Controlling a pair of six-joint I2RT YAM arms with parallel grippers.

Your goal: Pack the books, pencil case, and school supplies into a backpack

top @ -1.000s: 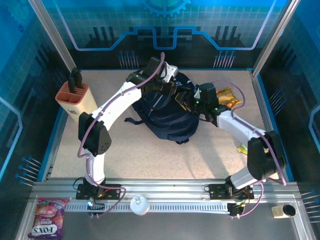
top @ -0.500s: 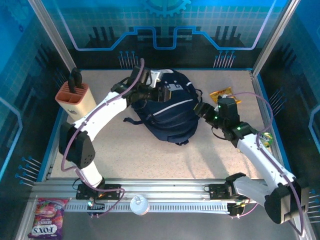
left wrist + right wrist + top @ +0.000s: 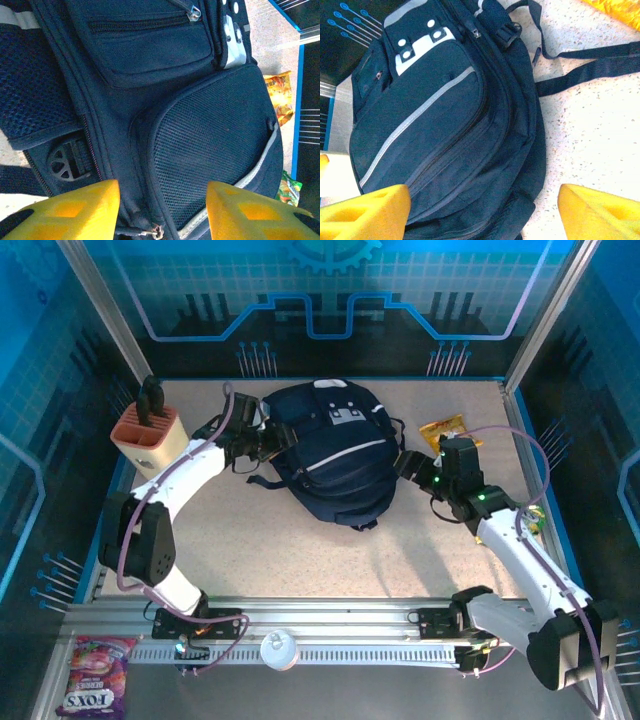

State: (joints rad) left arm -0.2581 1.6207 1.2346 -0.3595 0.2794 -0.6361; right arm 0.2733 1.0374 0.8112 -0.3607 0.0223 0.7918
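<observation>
Speckled table [image 3: 300, 550] bears the white-striped navy backpack [image 3: 335, 455]; left hand [image 3: 162, 207] and right hand [image 3: 484, 212] gape.

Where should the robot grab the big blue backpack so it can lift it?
Probably by the long dark strap lying loose on the table beside the backpack, coming down from above on the bag's right side. The strap is thin and flat, so fingers can close around it. The bag's body lies flat and looks too wide to pinch.
</observation>
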